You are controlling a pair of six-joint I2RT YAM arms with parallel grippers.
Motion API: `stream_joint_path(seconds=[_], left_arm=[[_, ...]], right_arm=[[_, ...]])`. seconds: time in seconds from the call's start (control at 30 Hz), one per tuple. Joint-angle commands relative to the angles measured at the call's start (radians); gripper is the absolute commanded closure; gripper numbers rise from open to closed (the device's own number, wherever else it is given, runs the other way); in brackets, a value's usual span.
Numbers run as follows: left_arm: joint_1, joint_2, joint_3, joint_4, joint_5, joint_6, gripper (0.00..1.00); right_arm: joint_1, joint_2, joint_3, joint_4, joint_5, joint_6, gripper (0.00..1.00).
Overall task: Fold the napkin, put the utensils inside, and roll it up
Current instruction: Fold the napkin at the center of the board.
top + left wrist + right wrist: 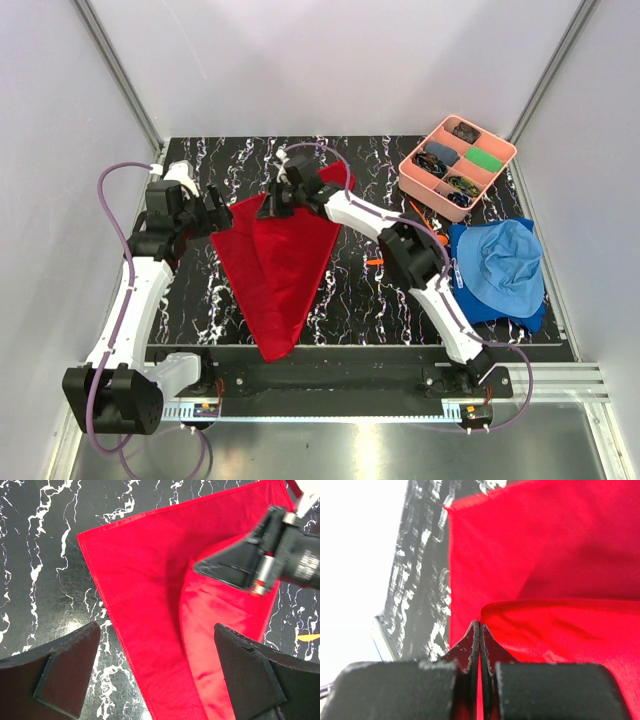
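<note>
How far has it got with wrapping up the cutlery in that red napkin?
Early on. The napkin lies partly doubled over: the fold is in hand, with the right jaws shut on its edge and the left jaws open beside it. The orange utensils lie on the table to its right, not yet inside. Placing them and rolling remain.

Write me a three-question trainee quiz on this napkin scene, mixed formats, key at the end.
1. True or false: the right gripper is shut on a fold of the napkin.
2. Pick one. The left gripper is: A open, B shut on the napkin, C out of view.
3. Fill in: the pink tray stands at the far ___ corner of the table.
Key: 1 true; 2 A; 3 right.
</note>
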Motion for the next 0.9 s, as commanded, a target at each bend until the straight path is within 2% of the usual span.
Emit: stream_joint_path(seconds=[0.0, 0.2, 0.3, 0.87], left_arm=[[0.002, -0.011, 0.019, 0.043, 0.036, -0.008, 0.01], [0.016, -0.014, 0.021, 0.042, 0.047, -0.012, 0.01], [0.019, -0.014, 0.021, 0.045, 0.064, -0.017, 0.01], [0.055, -0.009, 0.021, 0.05, 0.082, -0.026, 0.01]], right_arm=[[0.03, 0.09, 0.199, 0.122, -0.059, 0.072, 1.0], [0.045, 0.297, 0.51, 0.122, -0.115, 0.13, 1.0], [0.047, 0.36, 0.578, 0.134, -0.119, 0.137, 1.0], [0.053, 0.446, 0.594, 0.412, -0.158, 0.186, 1.0]])
